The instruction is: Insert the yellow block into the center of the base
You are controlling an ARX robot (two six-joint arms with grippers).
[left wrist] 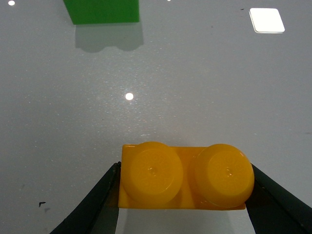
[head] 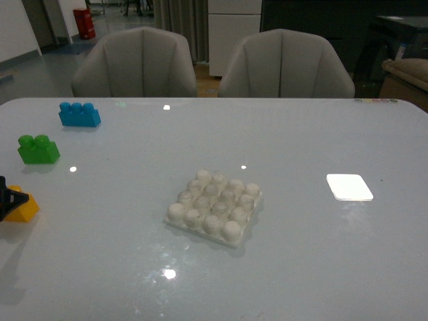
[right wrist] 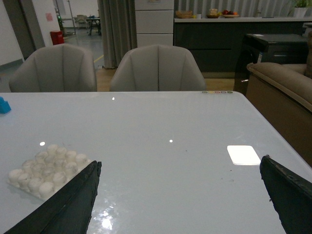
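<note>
The yellow block (head: 24, 208) sits at the table's left edge, gripped by my left gripper (head: 7, 204), which shows only as a black tip there. In the left wrist view the yellow block (left wrist: 184, 176), two studs up, is clamped between the black fingers (left wrist: 95, 207) of the left gripper (left wrist: 183, 195). The white studded base (head: 214, 206) lies flat at the table's middle, well to the right of the block; it also shows in the right wrist view (right wrist: 46, 168). My right gripper (right wrist: 180, 195) is open and empty over bare table.
A green brick (head: 38, 149) and a blue brick (head: 79, 114) lie behind the yellow block at the far left. The green brick (left wrist: 102, 10) shows just ahead of the left gripper. A smooth white patch (head: 349, 187) lies on the right. Two chairs (head: 134, 63) stand behind the table.
</note>
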